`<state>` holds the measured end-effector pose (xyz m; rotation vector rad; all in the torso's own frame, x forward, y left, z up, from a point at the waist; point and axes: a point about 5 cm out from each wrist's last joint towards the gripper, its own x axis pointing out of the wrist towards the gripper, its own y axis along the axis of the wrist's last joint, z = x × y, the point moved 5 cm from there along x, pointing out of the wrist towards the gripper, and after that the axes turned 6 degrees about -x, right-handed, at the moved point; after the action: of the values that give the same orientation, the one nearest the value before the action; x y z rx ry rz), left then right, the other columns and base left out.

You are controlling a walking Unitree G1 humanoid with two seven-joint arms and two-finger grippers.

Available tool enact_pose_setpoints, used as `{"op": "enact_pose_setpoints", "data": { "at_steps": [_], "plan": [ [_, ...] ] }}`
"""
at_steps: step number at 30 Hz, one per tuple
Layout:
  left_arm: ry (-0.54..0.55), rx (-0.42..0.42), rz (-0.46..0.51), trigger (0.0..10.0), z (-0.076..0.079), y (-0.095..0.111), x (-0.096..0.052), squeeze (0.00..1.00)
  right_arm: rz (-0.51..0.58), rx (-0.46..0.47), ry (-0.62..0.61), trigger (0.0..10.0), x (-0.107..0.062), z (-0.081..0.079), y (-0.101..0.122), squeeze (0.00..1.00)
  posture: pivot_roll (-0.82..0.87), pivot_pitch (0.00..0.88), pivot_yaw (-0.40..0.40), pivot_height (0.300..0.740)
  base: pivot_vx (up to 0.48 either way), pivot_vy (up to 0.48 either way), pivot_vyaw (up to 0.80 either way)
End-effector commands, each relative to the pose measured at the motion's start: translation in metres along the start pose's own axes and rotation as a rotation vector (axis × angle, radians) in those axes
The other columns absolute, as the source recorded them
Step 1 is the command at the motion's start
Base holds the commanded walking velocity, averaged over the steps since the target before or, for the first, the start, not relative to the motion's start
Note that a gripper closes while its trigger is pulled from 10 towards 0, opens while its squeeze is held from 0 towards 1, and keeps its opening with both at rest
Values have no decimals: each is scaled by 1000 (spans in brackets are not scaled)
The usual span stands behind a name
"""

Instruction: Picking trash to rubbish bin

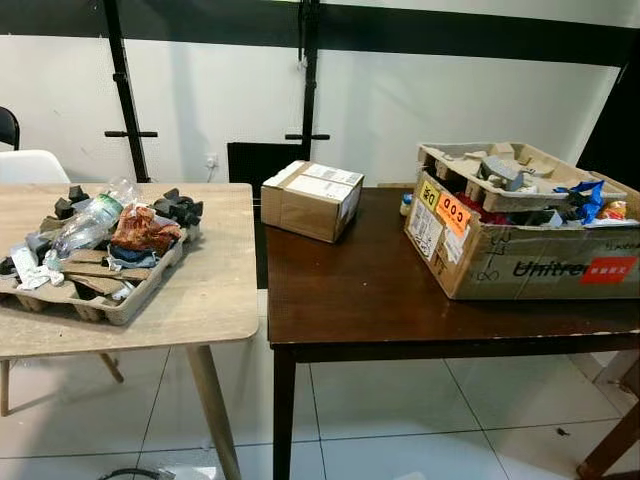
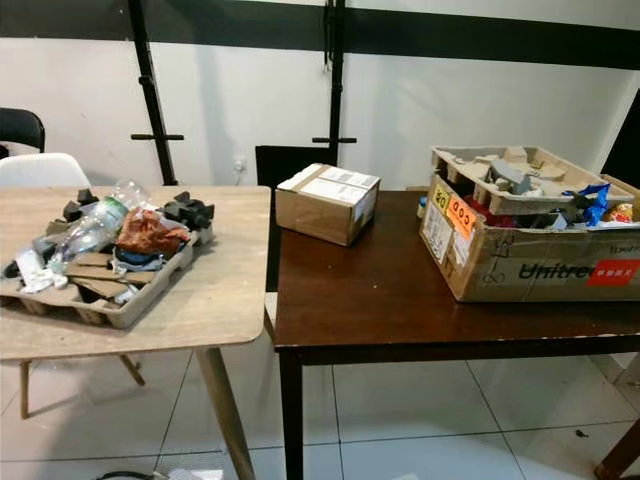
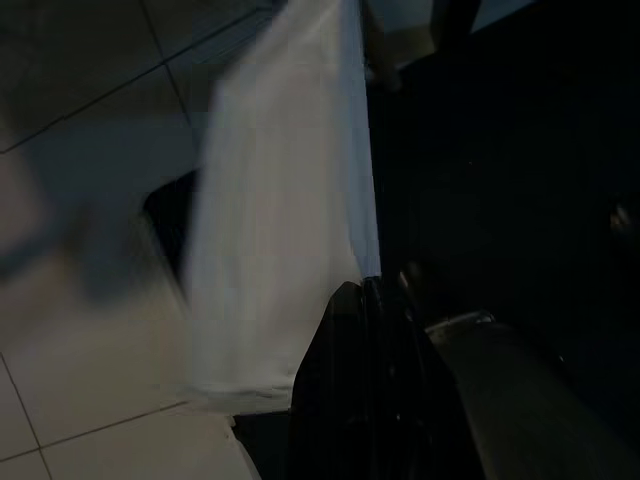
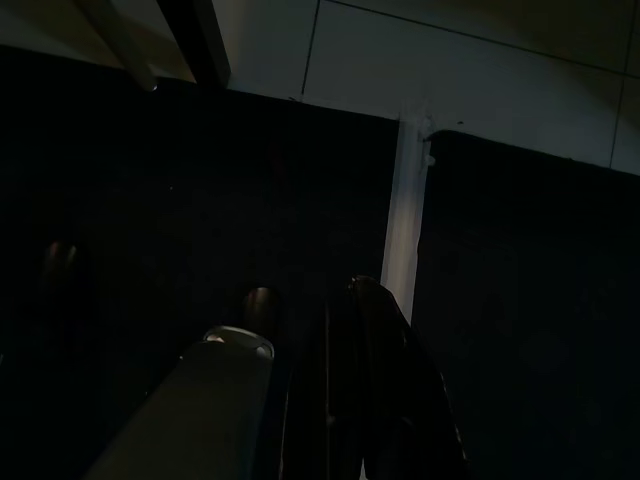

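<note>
Fingers of the left gripper (image 3: 365, 300) and right gripper (image 4: 345, 300) lie pressed together, holding nothing, over dim floor. Trash (image 1: 140, 228) heaps a pulp tray (image 1: 125, 305) on the pale table (image 1: 215, 290); a Unitree box (image 1: 520, 262) of rubbish sits on the dark table (image 1: 370, 300).

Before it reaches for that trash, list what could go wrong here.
1. The pulp tray of trash sits near the light table's front edge; a clumsy grab might drag it off.
2. The plastic bottle lies loosely on top and could roll away.
3. The big cardboard box is heaped already; added pieces may spill.
</note>
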<state>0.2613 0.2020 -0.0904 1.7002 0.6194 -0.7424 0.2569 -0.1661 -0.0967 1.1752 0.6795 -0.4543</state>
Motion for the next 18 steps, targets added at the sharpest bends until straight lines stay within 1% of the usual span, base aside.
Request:
{"op": "enact_pose_setpoints", "data": {
  "at_steps": [1,5,9,13,17,18],
  "plan": [
    [1,4,-7,10000,3,-3,0,0,-26,4,-4,10000,-2,0,-10,0,1,67,-32,740,0,0,0],
    [11,-18,38,10000,1,9,2,0,22,21,-18,10000,-1,2,1,0,5,52,-30,740,0,0,0],
    [23,-15,67,10000,-4,23,3,0,66,37,-36,10000,2,8,16,0,10,35,-28,740,0,0,0],
    [31,-12,90,10000,-8,35,4,0,78,41,-46,10000,4,11,25,0,11,26,-26,740,0,0,0],
    [34,-10,99,10000,-9,39,5,0,84,42,-48,10000,5,12,28,0,11,22,-21,740,0,0,0],
    [31,-2,104,10000,-9,42,5,0,89,19,-43,10000,6,13,32,0,11,28,-15,740,0,0,0]
  ]
}}
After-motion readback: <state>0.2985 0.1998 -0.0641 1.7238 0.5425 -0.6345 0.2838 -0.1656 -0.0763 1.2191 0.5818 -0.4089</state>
